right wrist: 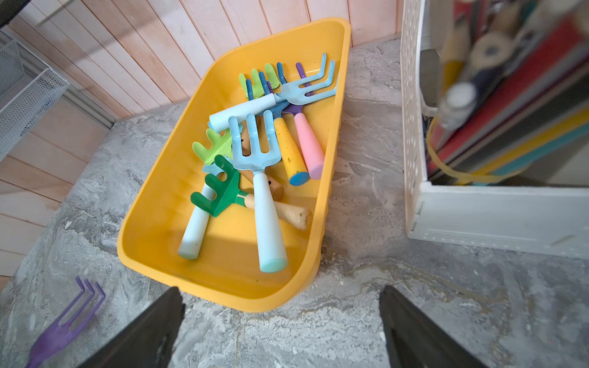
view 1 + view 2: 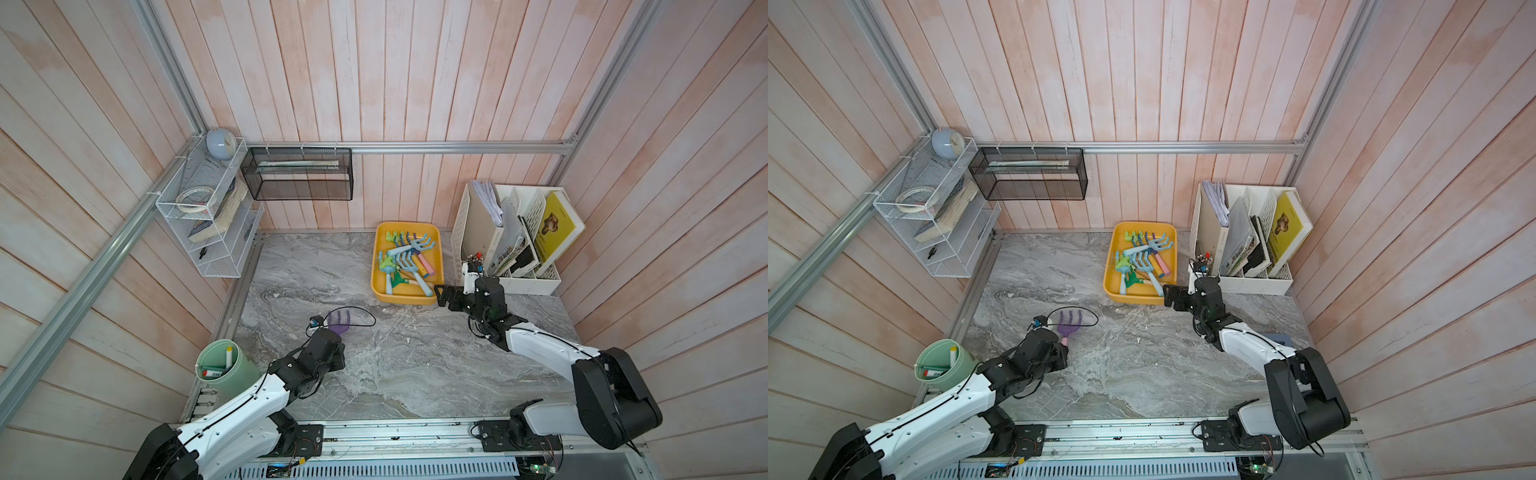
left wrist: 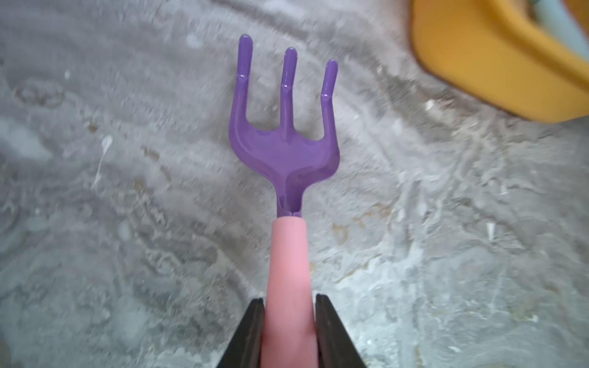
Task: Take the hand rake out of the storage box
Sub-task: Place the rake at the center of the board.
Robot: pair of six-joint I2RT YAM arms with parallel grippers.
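Left end effector [image 3: 289, 299] pinching purple hand rake [image 3: 283, 153], right end effector [image 1: 281, 296] spread beside storage box [image 1: 153, 223]

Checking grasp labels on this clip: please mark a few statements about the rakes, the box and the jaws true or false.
1. The left jaws are shut on the pink handle of the purple rake. True.
2. Several other rakes lie in the storage box. True.
3. The purple rake lies in the storage box. False: it is outside the box, over the table.
4. The right jaws grip a rake handle. False: they stand open and empty near the box.
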